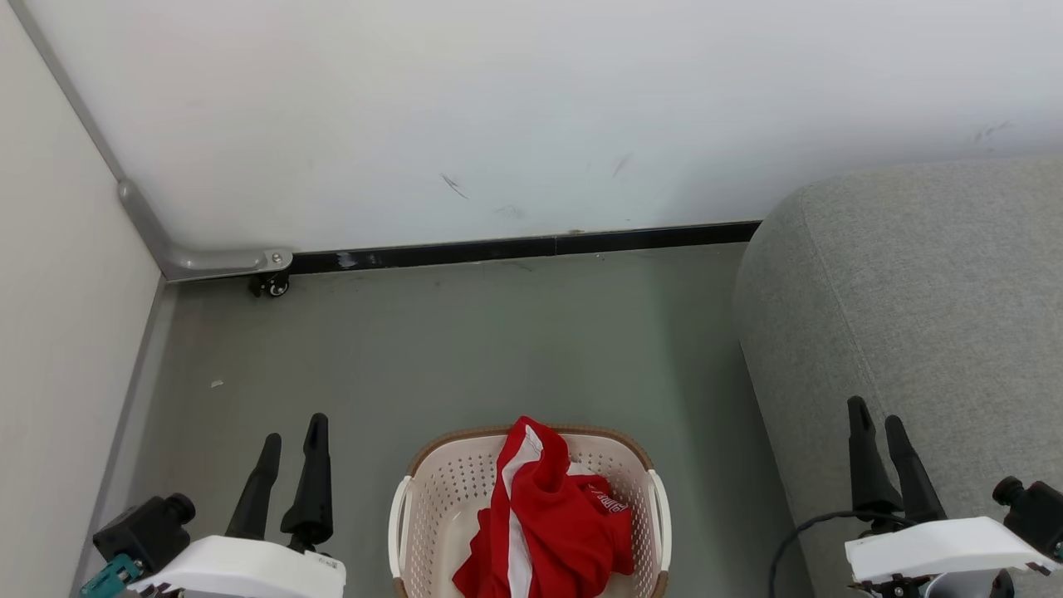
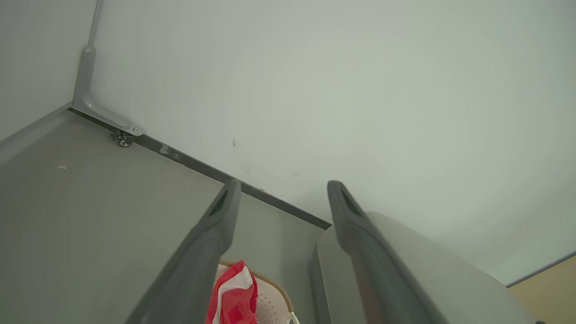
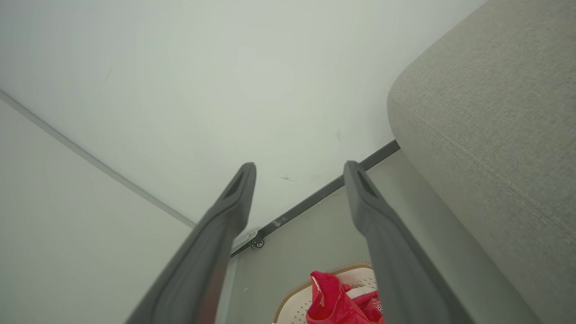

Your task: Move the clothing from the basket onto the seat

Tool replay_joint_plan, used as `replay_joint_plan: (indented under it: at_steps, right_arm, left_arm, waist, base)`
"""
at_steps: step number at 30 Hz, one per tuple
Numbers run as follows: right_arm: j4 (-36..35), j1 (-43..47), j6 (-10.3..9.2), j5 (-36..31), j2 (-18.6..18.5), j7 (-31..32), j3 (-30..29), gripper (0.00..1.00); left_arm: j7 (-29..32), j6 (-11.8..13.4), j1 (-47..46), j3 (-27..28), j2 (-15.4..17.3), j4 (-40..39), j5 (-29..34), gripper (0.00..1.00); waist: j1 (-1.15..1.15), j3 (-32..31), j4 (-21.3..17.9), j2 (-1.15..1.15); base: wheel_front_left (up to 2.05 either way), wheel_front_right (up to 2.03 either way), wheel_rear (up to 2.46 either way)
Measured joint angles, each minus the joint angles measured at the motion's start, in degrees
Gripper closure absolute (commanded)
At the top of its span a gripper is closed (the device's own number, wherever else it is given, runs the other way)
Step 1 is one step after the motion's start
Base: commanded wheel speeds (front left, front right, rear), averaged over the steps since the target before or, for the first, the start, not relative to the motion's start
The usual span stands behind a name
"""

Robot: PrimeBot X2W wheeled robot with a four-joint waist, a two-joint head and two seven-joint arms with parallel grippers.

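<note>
Red clothing (image 1: pixel 548 523) with white stripes lies heaped in the cream basket (image 1: pixel 448 490) at the bottom middle of the head view, one fold rising above the brown rim. The grey seat (image 1: pixel 913 299) stands to the right of the basket. My left gripper (image 1: pixel 292 432) hangs open left of the basket, nothing between its fingers. Over the seat's near edge, my right gripper (image 1: pixel 877 415) is open and empty too. The left wrist view has the clothing (image 2: pixel 234 297), the basket (image 2: pixel 270 297) and the seat (image 2: pixel 405 265) low down. The right wrist view shows the clothing (image 3: pixel 335 301) and the seat (image 3: pixel 495 126).
A white wall (image 1: pixel 531 108) with a black skirting strip runs behind, meeting a side wall (image 1: pixel 58 332) on the left. A metal bracket with a small caster (image 1: pixel 272 285) sits in that corner. Grey floor (image 1: pixel 465 349) stretches between the wall and the basket.
</note>
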Motion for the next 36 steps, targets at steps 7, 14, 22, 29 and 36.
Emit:
replay_joint_plan:
  at_steps: [7, 14, 22, 29, 36]
  right_arm:
    - [0.96, 0.01, 0.01, -7.58, 0.01, -0.18, 0.51, 0.0]
    - [1.62, 0.01, 0.01, -14.48, 0.01, -0.49, 0.65, 0.0]
    - [3.12, 0.05, 0.01, -21.28, 0.01, -1.49, 0.59, 0.0]
    - [3.68, 0.04, 0.02, -26.51, 0.0, -2.53, 0.86, 0.0]
    - [4.52, -0.03, 0.02, -31.5, -0.01, -3.97, 1.22, 0.0]
  left_arm:
    - [-1.27, 1.15, 1.02, -2.0, 0.37, 0.07, 8.32, 0.0]
    - [-2.82, 2.85, 1.11, -3.42, 0.43, 0.29, 15.55, 0.0]
    - [-4.58, 4.31, 2.4, -4.49, 0.35, 0.97, 22.15, 0.0]
    - [-6.03, 5.78, 2.76, -5.45, 0.33, 1.05, 28.27, 0.0]
    - [-7.51, 6.77, 2.79, -6.12, 0.35, 1.97, 33.88, 0.0]
  waist:
    - [-0.16, 0.13, 0.0, 0.0]
    - [-0.19, -0.04, -0.01, 0.0]
    - [-0.21, -0.29, -0.06, 0.0]
    - [-0.22, -0.26, -0.15, 0.0]
    - [-0.23, -0.1, -0.27, 0.0]
  base:
    - [0.0, 0.0, 0.0]
    - [0.0, 0.0, 0.0]
    - [0.0, 0.0, 0.0]
    - [0.0, 0.0, 0.0]
    - [0.0, 0.0, 0.0]
